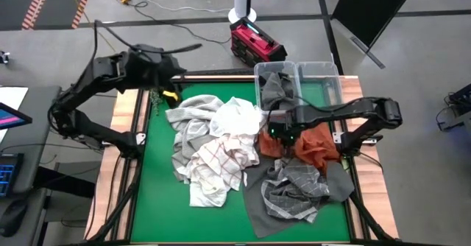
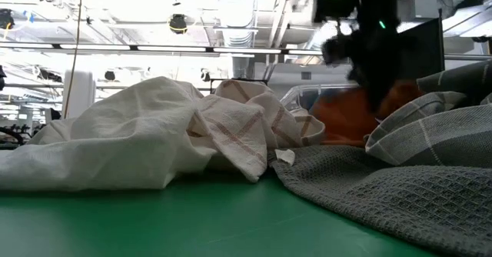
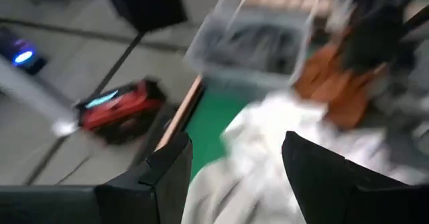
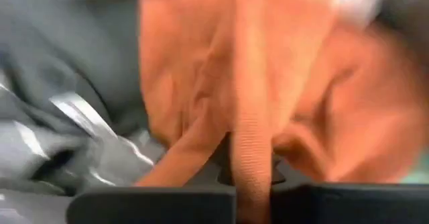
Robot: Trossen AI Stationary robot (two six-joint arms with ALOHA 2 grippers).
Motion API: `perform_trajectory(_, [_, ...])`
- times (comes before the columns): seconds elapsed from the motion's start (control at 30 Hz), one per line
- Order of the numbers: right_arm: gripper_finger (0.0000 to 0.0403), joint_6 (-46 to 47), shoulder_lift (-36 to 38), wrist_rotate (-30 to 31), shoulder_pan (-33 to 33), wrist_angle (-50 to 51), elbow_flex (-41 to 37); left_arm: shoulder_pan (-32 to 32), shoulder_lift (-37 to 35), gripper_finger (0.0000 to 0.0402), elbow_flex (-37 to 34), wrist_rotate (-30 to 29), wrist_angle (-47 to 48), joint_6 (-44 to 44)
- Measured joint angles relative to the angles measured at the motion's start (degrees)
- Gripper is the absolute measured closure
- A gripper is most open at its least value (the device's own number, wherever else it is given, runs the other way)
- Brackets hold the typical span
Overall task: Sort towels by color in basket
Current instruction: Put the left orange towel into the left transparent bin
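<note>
Sorting barely begun: one grey towel (image 1: 276, 90) lies in the bins, most remain on the counter (image 1: 162, 209), right hand (image 1: 282, 132) pinched shut on rust-orange towel (image 1: 313, 146), left hand (image 1: 173, 73) open, empty.

The high camera looked straight down on the whole green table (image 1: 158, 202) and both arms. The low camera sat at tabletop level, close to the white towel (image 2: 115, 145), facing the room beyond. The left wrist camera looked from farther off; the right pressed against the rust-orange towel (image 4: 268, 83), which all four views shared.
</note>
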State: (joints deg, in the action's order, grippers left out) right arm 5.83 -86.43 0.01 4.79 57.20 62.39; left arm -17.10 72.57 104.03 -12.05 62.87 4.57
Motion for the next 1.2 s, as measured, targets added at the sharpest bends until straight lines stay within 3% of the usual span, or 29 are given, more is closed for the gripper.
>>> perform_trajectory(0.2, [0.0373,-5.76,5.15,-0.09,3.42,-3.46,10.60,0.04,4.54,0.0182,-0.92,7.13,-16.53,-0.93])
perform_trajectory(0.33, [0.0388,-7.24,8.56,-0.11,6.01,-6.61,14.91,0.49,9.95,0.0182,-5.16,16.56,-31.12,-1.44])
perform_trajectory(0.47, [0.0378,-7.23,11.41,-0.09,7.10,-7.54,17.81,2.52,16.42,0.0182,-7.18,22.75,-40.55,-4.80])
perform_trajectory(0.77, [0.0383,-3.94,16.59,0.18,6.91,-13.06,18.70,6.38,28.84,0.0174,-7.23,22.42,-60.25,-12.12])
perform_trajectory(1.2, [0.0360,-1.06,20.88,4.22,6.41,-32.58,18.80,7.26,34.30,0.0170,-7.15,20.76,-73.51,-10.15])
